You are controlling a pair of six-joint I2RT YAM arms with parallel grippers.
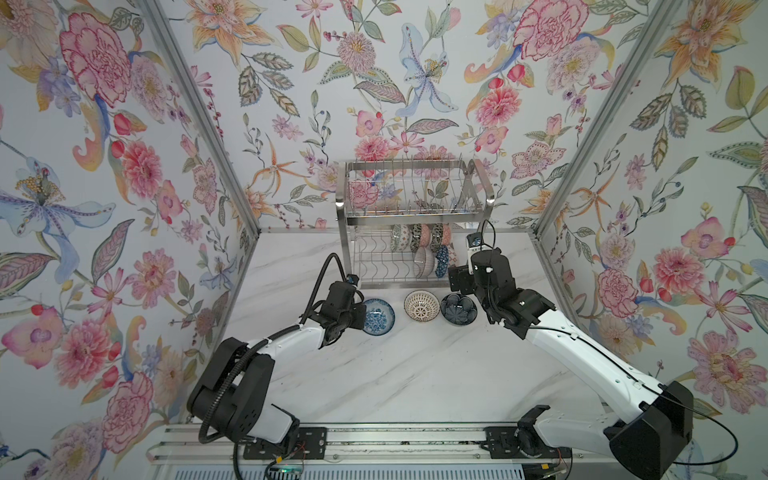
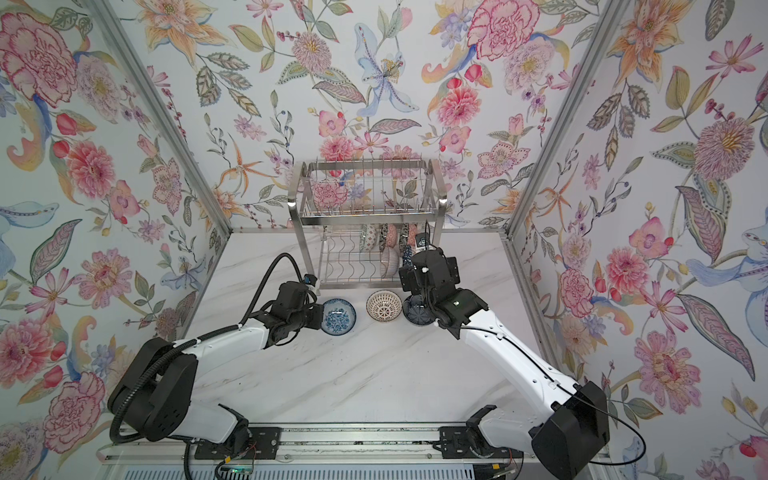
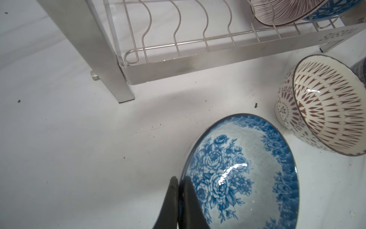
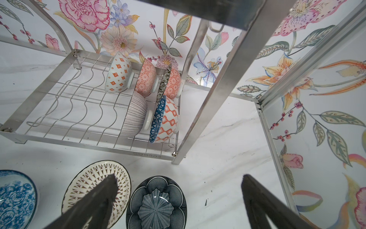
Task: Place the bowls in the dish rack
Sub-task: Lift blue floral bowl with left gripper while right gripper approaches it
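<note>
A blue floral bowl (image 3: 243,172) sits on the table in front of the dish rack's left leg. My left gripper (image 3: 179,184) is shut on its left rim, one finger inside and one outside. In both top views this bowl (image 1: 379,316) (image 2: 338,316) is the left one of three. A cream bowl with brown marks (image 1: 422,305) (image 4: 93,190) and a dark blue scalloped bowl (image 1: 457,311) (image 4: 156,204) stand to its right. My right gripper (image 4: 179,176) hangs open above the dark bowl, holding nothing. The dish rack (image 1: 409,216) (image 4: 89,146) holds several bowls (image 4: 136,117) on edge at the right of its lower tier.
The rack's flat front band (image 3: 198,65) and left leg (image 3: 111,59) stand close behind the held bowl. Its upper tier (image 2: 365,218) carries only prongs. Wavy wires (image 4: 79,111) at the left of the lower tier are bare. Floral walls (image 1: 124,208) close in both sides.
</note>
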